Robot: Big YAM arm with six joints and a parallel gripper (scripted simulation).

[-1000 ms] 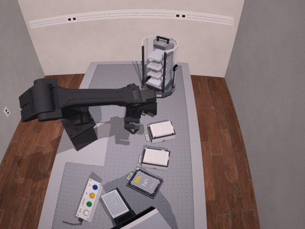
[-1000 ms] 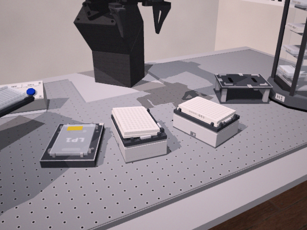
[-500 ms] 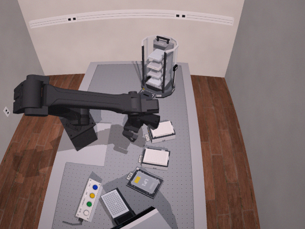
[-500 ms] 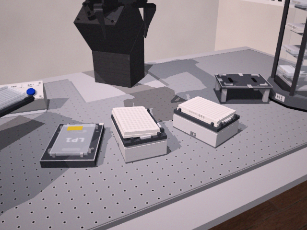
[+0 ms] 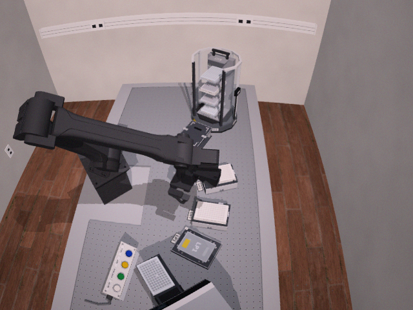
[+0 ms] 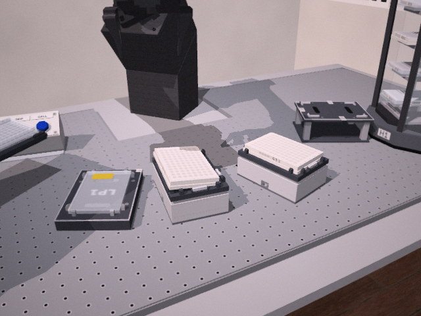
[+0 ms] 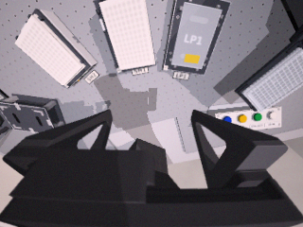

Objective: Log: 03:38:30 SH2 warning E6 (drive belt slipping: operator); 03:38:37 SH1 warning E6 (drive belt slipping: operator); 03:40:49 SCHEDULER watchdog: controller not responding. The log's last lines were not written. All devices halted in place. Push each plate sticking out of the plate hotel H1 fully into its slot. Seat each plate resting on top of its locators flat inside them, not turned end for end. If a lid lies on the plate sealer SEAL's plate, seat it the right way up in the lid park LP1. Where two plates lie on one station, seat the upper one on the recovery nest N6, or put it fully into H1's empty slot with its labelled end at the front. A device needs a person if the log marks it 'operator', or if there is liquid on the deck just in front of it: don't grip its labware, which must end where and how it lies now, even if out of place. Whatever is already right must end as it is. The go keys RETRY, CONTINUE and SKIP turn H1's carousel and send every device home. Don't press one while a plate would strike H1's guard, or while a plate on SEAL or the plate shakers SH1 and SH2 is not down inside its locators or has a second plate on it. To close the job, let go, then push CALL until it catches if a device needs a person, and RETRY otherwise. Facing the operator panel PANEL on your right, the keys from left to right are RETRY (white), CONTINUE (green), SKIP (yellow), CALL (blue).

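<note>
On the grey perforated metal deck, the glass-walled cylindrical plate hotel stands at the far end, with the low black recovery nest just in front of it. Nearer along the same side sit two white box-shaped shakers in a row: the farther one carries a white well plate and lies partly under the black arm's wrist in the top view; the nearer one carries a white well plate resting tilted on it. Next comes the flat black lid park with a translucent lid in it. Nearest, a grey well plate lies beside the long white key panel.
</note>
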